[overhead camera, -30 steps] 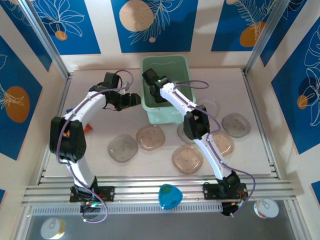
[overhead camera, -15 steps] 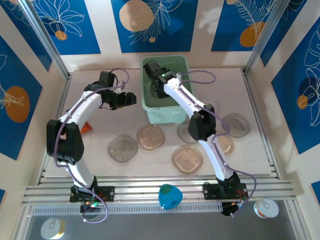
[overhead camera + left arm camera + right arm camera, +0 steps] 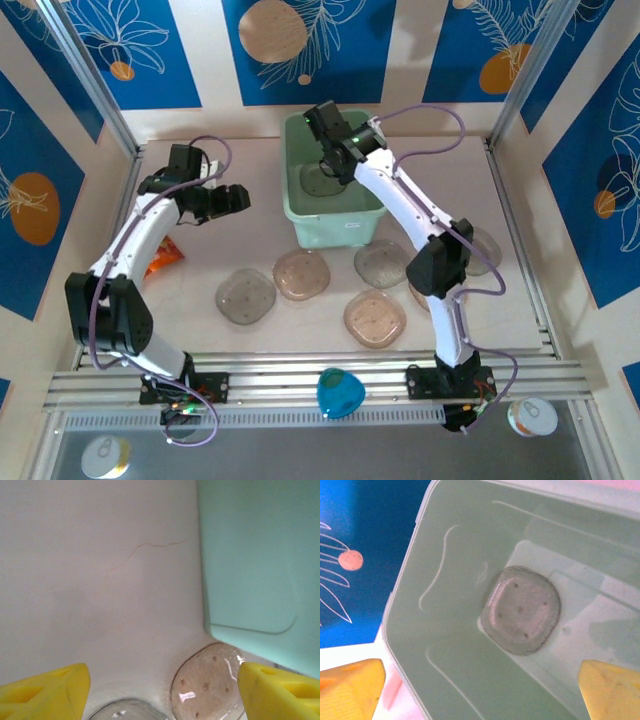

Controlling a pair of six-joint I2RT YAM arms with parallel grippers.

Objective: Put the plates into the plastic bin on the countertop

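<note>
Right hand [image 3: 336, 166] hangs above the plastic bin [image 3: 330, 232], seemingly open.

High rear overhead view, close downward wrist views, plastic bin [image 3: 335, 228] shared

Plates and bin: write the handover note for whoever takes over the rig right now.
Left pincer: open, empty, above the countertop, left of the plastic bin.
Right pincer: open, empty, over the bin.
Done: one grey plate lies flat on the bin's floor.
Left: four loose plates lie in the open on the countertop in front of the bin; others are partly hidden by the right arm.
</note>
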